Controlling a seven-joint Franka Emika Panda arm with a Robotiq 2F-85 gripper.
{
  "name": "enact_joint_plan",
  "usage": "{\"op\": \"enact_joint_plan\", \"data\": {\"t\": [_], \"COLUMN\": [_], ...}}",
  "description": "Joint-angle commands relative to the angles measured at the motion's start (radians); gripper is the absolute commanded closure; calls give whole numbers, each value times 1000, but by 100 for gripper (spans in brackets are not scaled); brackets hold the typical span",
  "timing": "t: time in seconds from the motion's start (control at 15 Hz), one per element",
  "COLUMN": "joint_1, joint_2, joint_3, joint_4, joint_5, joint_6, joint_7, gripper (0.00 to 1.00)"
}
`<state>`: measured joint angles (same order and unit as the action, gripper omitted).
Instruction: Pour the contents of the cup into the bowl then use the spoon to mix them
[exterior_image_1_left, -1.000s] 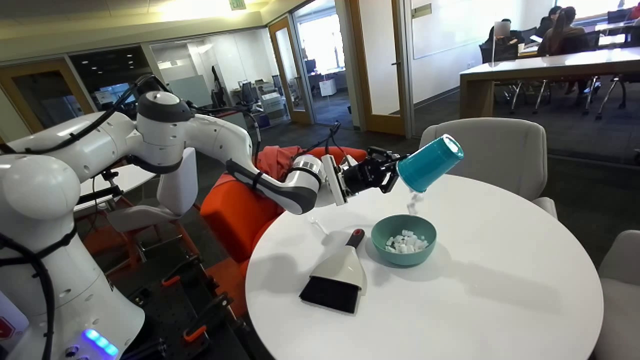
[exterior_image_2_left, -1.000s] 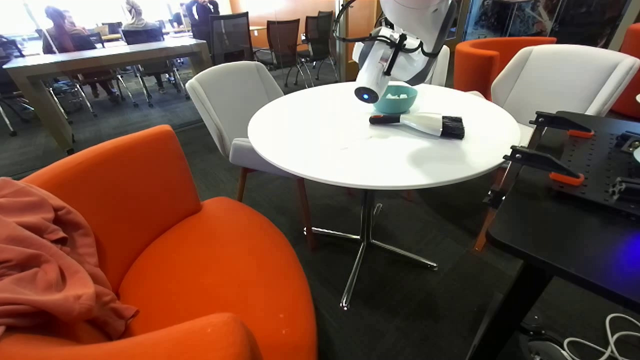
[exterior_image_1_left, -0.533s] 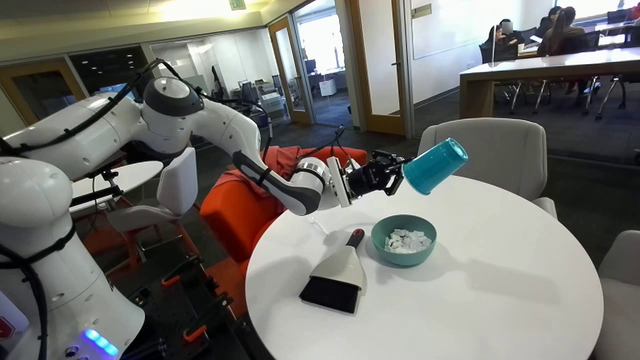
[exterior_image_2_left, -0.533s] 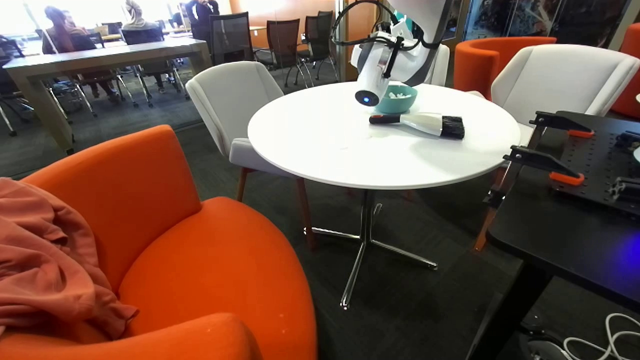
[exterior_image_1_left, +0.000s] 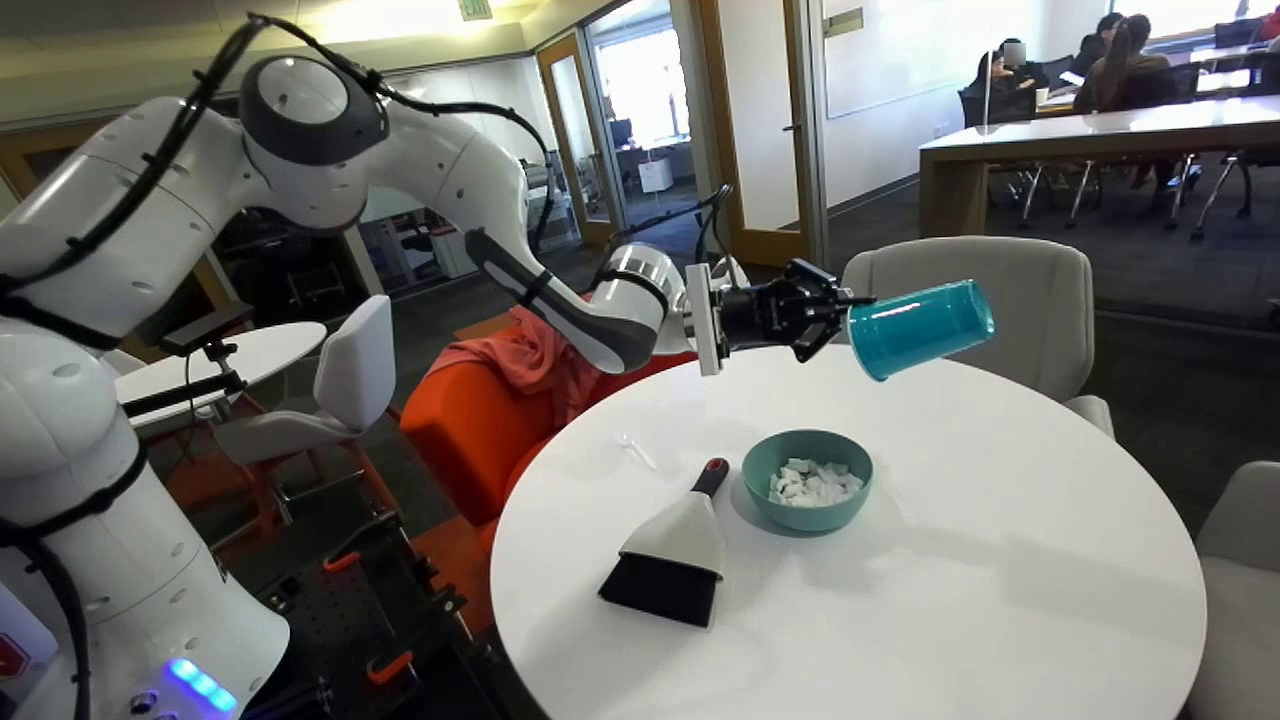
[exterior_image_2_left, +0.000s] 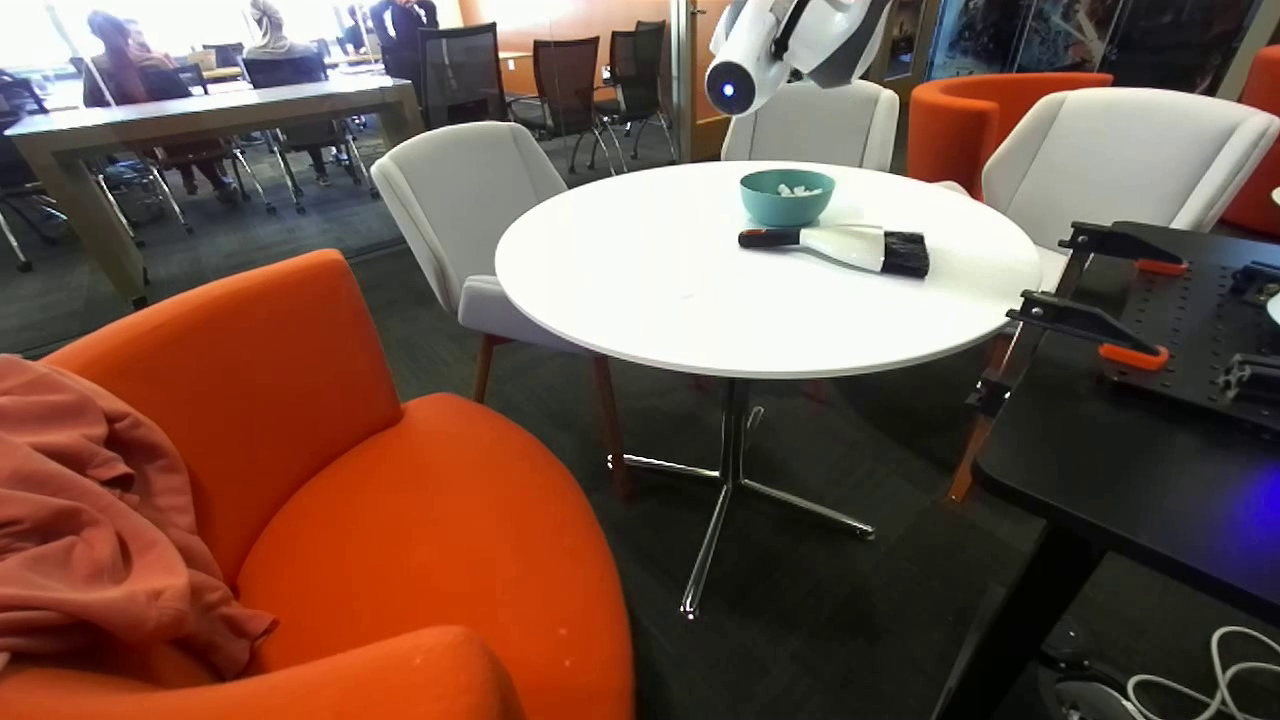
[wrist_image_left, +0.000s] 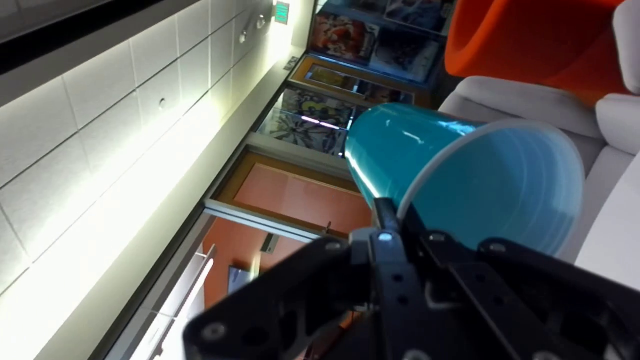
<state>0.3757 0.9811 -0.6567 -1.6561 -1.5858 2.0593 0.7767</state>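
The blue cup (exterior_image_1_left: 920, 328) hangs over the table, lying nearly on its side, with its mouth toward my gripper (exterior_image_1_left: 862, 302) and dipping slightly. In the wrist view, my fingers (wrist_image_left: 385, 215) pinch the pale rim of the cup (wrist_image_left: 395, 145), one finger inside and one outside; no bits show in its visible inside. Below, and to the left in an exterior view, the teal bowl (exterior_image_1_left: 806, 516) stands upright on the table, holding the contents, white bits (exterior_image_1_left: 815, 484). A small pale spoon (exterior_image_1_left: 637, 452) lies on the table, apart from the bowl.
A hand brush lies close beside the bowl on the round white table (exterior_image_1_left: 960, 620). A grey chair (exterior_image_1_left: 975, 290) stands behind the cup at the table's edge, and an orange chair (exterior_image_1_left: 480, 430) is near the arm.
White bits were falling from the cup a second ago; now none fall and the bowl holds more. My gripper and cup have risen, moved away from the bowl, and tipped back toward level.
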Motion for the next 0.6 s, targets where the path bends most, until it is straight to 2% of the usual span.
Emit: {"op": "enact_joint_plan", "data": {"t": [0.0, 0.07, 0.13, 0.2, 0.4, 0.53], "joint_1": [-46, -65, -191, -232, -416, -517], "joint_2": [-194, -227, -321, -357, -452, -483], "joint_3": [-35, -48, 90, 115, 277, 355], "joint_4": [-105, -114, -120, -126, -143, -147], "joint_5": [9, 14, -70, -71, -44, 8], "joint_6": [154, 198, 149, 161, 177, 209], "joint_7": [-12, -16, -20, -26, -33, -32], "gripper": [99, 99, 99, 99, 99, 99]}}
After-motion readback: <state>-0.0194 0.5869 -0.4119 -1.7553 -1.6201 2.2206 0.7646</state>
